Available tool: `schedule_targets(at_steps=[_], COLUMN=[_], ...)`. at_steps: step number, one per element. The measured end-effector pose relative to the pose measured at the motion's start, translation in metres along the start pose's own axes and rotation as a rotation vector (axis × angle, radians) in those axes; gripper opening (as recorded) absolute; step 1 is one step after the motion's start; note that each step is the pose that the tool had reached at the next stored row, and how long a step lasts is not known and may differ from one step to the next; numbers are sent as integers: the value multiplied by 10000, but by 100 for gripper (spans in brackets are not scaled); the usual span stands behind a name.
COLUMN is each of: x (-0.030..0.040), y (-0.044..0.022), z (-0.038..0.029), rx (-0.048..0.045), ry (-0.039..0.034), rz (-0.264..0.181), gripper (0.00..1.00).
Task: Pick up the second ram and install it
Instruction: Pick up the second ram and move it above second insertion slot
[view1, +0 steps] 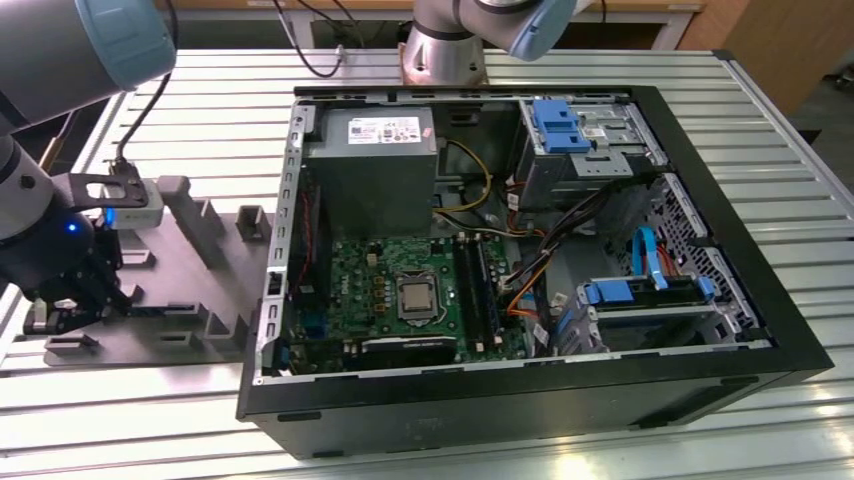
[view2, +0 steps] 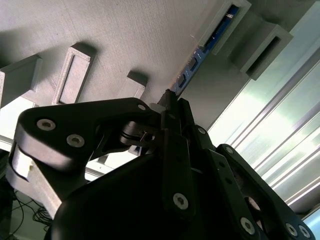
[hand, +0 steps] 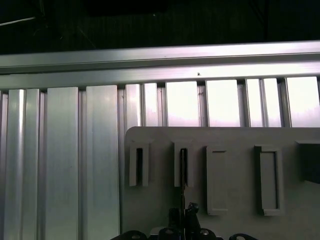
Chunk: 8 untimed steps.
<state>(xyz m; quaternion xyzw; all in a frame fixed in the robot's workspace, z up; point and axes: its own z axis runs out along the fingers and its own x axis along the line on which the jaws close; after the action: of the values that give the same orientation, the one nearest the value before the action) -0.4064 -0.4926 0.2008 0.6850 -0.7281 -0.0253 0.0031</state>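
Observation:
The second ram (view2: 201, 51), a thin bluish board seen edge-on, stands in the slotted grey blocks of the fixture plate (view2: 125, 35). In the first wrist view the ram (hand: 183, 167) is a dark sliver in the second slot block. My gripper (view2: 170, 97) is shut on the near end of the ram, with both black fingers pressed against its sides. In the exterior view the gripper (view1: 70, 300) is low over the fixture plate (view1: 174, 330), at that view's left. The black memory slots (view1: 474, 290) lie on the green motherboard inside the open case.
The open computer case (view1: 534, 400) fills the middle of the ribbed metal table (view1: 787, 180), with its power supply (view1: 374, 160), drive cages and loose cables. Grey upright blocks (view1: 200, 225) rise from the fixture plate beside the gripper. The arm's base (view1: 447, 50) stands behind the case.

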Motion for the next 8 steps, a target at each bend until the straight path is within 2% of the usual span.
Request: schedule_targets(at_steps=[8], x=[0], y=[0], z=[0], rx=[0], ry=[0], rz=[-5], gripper=[19])
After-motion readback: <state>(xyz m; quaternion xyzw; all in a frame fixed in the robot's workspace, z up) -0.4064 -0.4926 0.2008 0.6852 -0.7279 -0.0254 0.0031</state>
